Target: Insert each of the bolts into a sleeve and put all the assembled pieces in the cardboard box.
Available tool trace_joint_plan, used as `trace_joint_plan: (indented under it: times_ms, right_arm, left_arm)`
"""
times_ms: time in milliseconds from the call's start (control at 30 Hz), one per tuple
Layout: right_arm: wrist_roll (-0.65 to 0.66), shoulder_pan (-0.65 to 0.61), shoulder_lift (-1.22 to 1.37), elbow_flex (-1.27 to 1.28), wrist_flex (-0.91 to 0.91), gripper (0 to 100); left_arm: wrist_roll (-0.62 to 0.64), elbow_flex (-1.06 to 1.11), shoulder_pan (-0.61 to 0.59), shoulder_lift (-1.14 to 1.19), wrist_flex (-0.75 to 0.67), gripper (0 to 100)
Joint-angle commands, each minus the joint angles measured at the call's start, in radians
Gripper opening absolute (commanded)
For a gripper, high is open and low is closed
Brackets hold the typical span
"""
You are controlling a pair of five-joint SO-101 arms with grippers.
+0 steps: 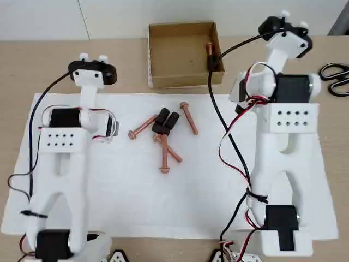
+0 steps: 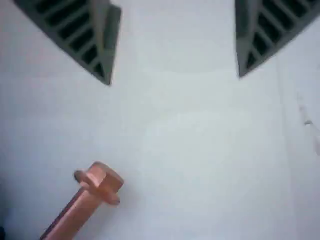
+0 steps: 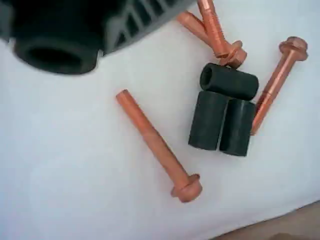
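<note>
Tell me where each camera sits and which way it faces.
High view: fixed above the table, looking down on the sheet, cardboard box and both arms.
Left wrist view: on the left arm, facing down at one bolt; its open claw shows.
Right wrist view: on the right arm, facing down at three sleeves; its claw holds a fourth sleeve.
Shared: the high view shows those three sleeves too.

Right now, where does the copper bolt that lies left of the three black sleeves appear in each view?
High view: the bolt lies slanted on the white sheet, tip near the sleeves, head away from them.
Left wrist view: probably the same bolt, head and some shank, apart from the open left tool.
Right wrist view: the bolt lies close beside the sleeves.
Shared landmark: the white sheet under it.
</note>
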Motion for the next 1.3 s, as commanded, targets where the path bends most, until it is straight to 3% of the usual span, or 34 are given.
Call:
trace_joint_plan:
  times_ms: [0,300,633,1100,1267]
  right_arm:
    - [0.032,0.015,-0.05,0.046,0.013,0.2]
    - [0.16,0.062,-0.051,0.21,0.013,0.2]
    - [0.322,0.139,-0.041,0.261,-0.013,0.2]
    - [0.474,0.153,0.255,0.259,-0.085,0.3]
    - [0.517,0.104,0.268,0.259,-0.088,0.3]
  left_arm:
    - [0.011,-0.088,0.025,0.037,0.006,16]
    - [0.018,-0.099,0.078,0.054,0.006,16]
    - [0.13,-0.101,0.071,0.055,0.089,16]
    - [0.13,-0.096,0.075,0.057,0.069,16]
    - [0.13,-0.096,0.078,0.057,0.069,16]
